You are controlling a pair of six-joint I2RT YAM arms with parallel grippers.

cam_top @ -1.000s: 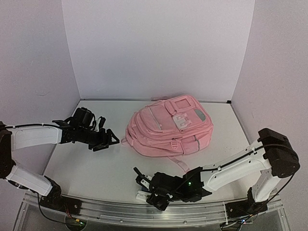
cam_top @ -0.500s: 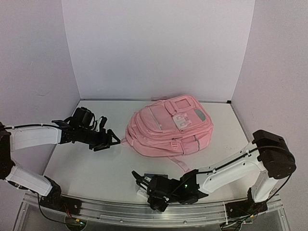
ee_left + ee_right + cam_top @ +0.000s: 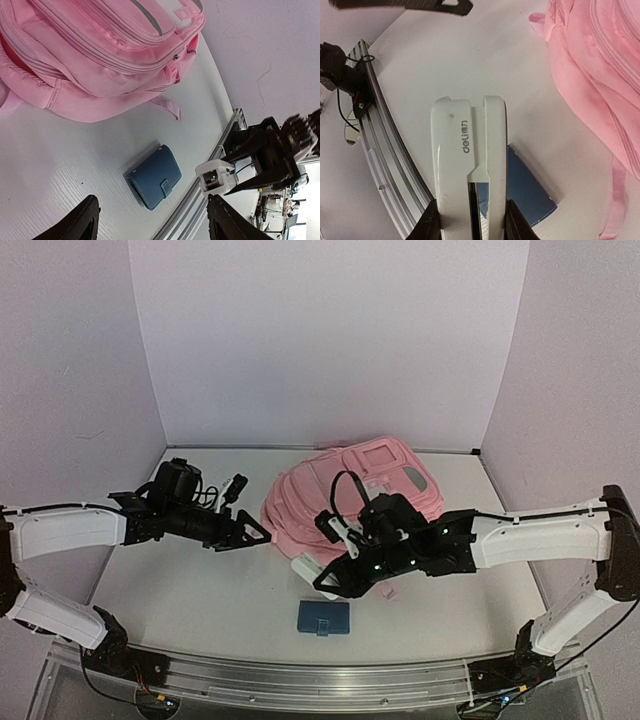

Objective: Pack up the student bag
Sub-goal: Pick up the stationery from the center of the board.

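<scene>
Setting: white table (image 3: 200, 590) boxed in by plain lilac walls (image 3: 330, 340) at the back and both sides.

Student bag: pink student bag (image 3: 395, 462) lies flat on the far middle of the table with its front pockets facing up. Grey reflective strips run across the front. The right arm crosses over the bag's near edge in the top view.

Bag strap: one pink strap (image 3: 167, 107) trails from the bag onto the table toward the near edge.

Right gripper: right gripper (image 3: 472, 227) is closed part-way on a white stapler (image 3: 468, 165). One black finger (image 3: 431, 227) presses the top and the other the base of the stapler at its nose end. In the top view it sits at the bag's near left corner.

Stapler: held above the table with its side toward the wrist camera and grey lettering along it. Its hinge end points away from the fingers.

Wallet: blue wallet (image 3: 323, 618) with a snap tab lies flat on the table. It is between the bag and the near edge, and apart from both. In the right wrist view it shows beneath the stapler.

Left gripper: left gripper (image 3: 245, 533) has its jaws spread wide and grips nothing. It hangs over the table just left of the bag without touching it, fingers (image 3: 80, 222) aimed toward the bag's near left side.

Rail: metal rail (image 3: 300, 685) runs along the table's near edge, nearer than the wallet.
</scene>
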